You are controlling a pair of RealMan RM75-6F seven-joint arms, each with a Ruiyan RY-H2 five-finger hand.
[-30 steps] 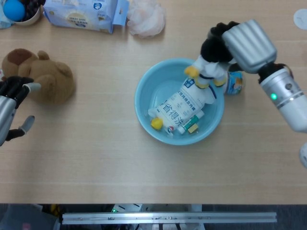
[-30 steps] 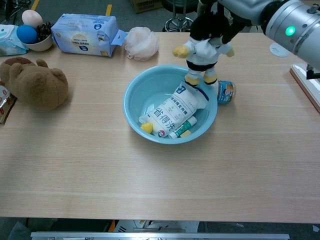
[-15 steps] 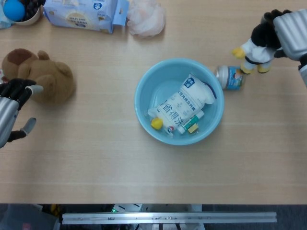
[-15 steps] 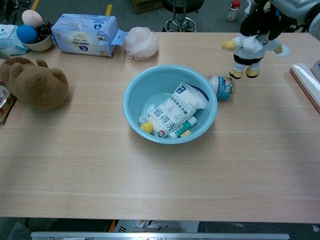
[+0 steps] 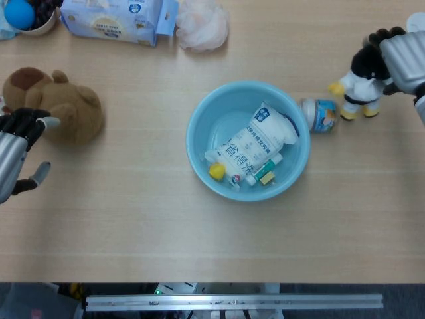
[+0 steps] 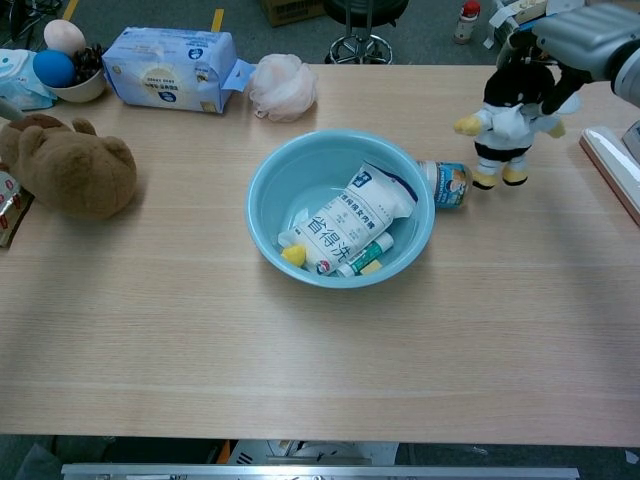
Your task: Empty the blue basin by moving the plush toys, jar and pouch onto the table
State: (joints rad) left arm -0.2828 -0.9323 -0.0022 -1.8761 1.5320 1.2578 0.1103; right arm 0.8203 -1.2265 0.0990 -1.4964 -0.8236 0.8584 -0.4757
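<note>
The right hand point(image 5: 402, 56) grips the penguin toy point(image 5: 358, 86) near the bench's right edge; the left hand point(image 5: 16, 149) is empty, fingers apart.

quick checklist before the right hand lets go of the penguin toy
1. Penguin toy out of the blue basin, over bare table: ok.
2. Feet down on the table: cannot tell; they look at or just above it.
3. Toy upright: ok, head up in the right hand.
4. Room beside the jar: ok, jar lies on its side left of the toy, apart from it.
5. Left hand out of the way: ok, near the brown bear at the far side.
6. Basin emptied: not ok, pouch and small items remain.
</note>
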